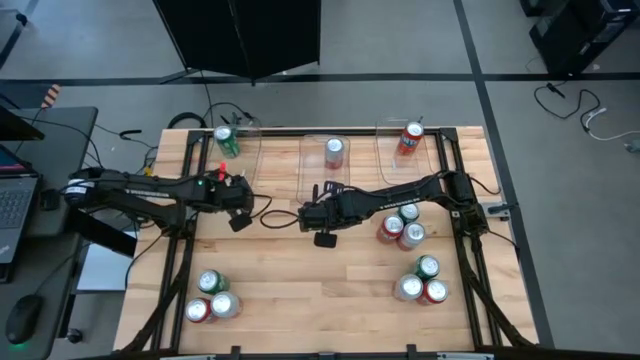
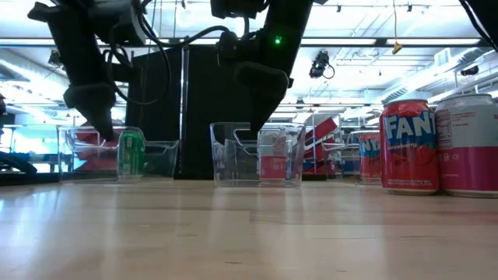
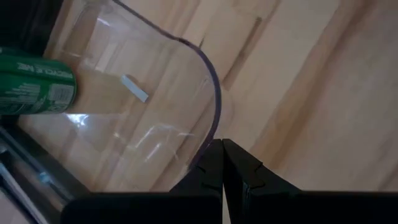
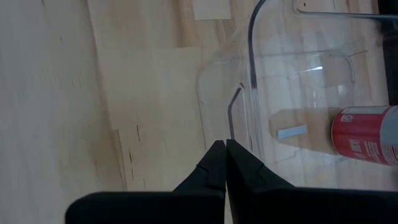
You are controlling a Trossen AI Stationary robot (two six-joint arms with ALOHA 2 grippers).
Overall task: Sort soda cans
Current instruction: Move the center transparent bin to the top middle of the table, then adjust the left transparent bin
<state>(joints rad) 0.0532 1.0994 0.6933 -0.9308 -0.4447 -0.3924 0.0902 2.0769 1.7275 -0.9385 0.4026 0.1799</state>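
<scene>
- Looking down from the high view: three clear bins line the far edge, the left bin (image 1: 236,150) holding a green can (image 1: 227,141), the middle bin (image 1: 333,160) a silver-and-red can (image 1: 334,153), the right bin (image 1: 409,148) a red can (image 1: 410,139). Loose cans sit in clusters near left (image 1: 212,297), near right (image 1: 421,281) and mid-right (image 1: 400,227).
- Low view: a red Fanta can (image 2: 408,146) stands beside a pink-and-white can (image 2: 468,145).
- Left wrist view: the left gripper (image 3: 222,163), fingers pressed together, empty, sits at the green can's bin.
- Right wrist view: the right gripper (image 4: 224,163), fingers pressed together, empty, sits beside the middle bin.
</scene>
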